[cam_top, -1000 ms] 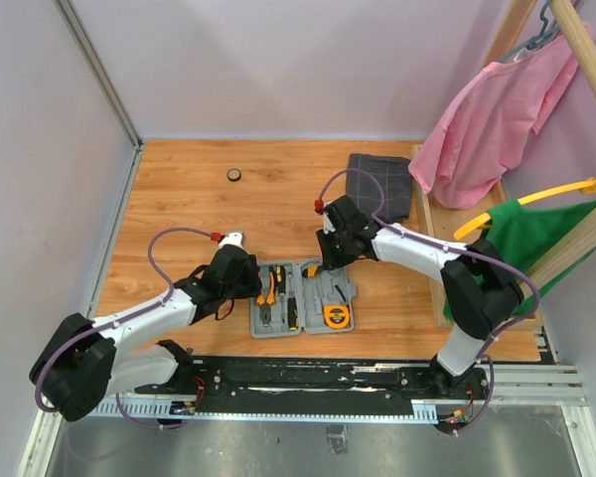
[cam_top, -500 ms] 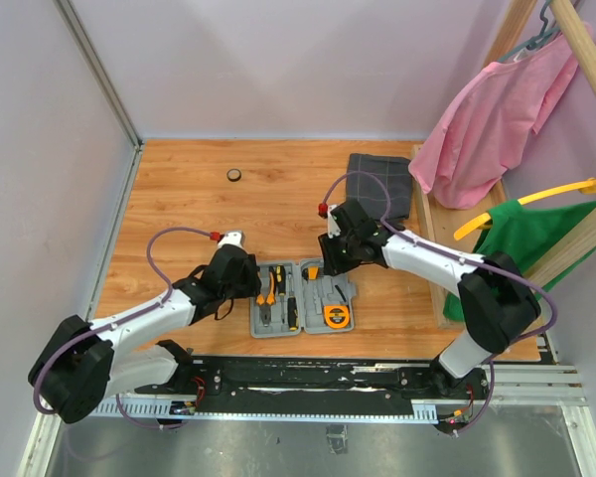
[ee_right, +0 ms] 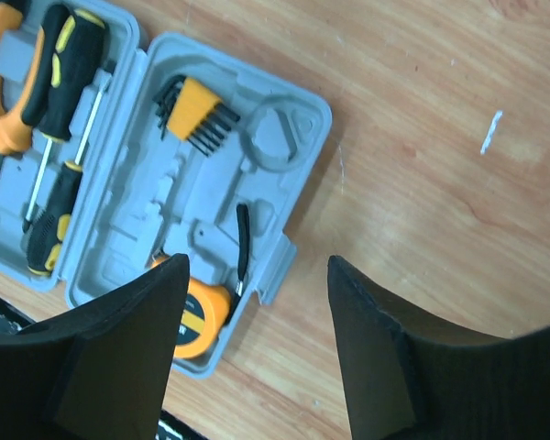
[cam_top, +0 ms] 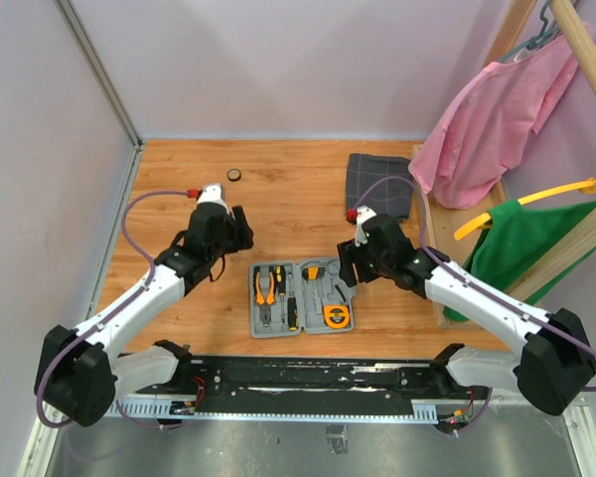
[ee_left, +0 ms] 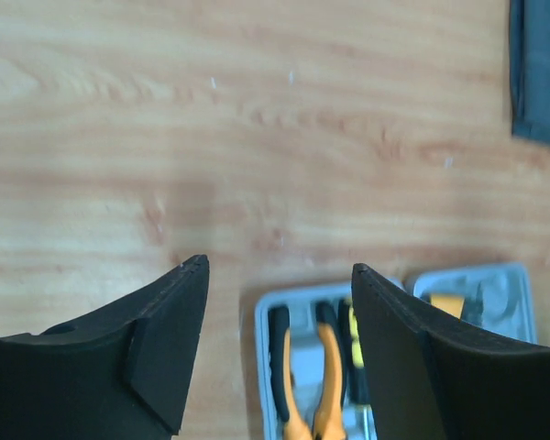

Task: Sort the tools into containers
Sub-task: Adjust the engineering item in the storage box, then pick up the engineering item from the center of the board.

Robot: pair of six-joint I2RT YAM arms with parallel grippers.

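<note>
Tools [cam_top: 267, 288] lie in the open grey case [cam_top: 323, 291] at the near edge of your counter [cam_top: 179, 189]: pliers [ee_left: 328, 385] and screwdrivers [ee_right: 66, 78] in its left half, hex keys [ee_right: 200, 112] and tape measure [cam_top: 336, 316] in its right. Left claw [ee_left: 277, 268] and right claw [ee_right: 257, 261] have both just drawn back from it, spread wide and empty, so that placement looks done. Farther off, a small round object [cam_top: 234, 175] lies well apart.

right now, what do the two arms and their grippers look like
Both the left arm and right arm have white links with black joints. A purple cable loops off each, ending in a red connector near the wrist. The left gripper and right gripper have broad matte black fingers tapering to points.
</note>
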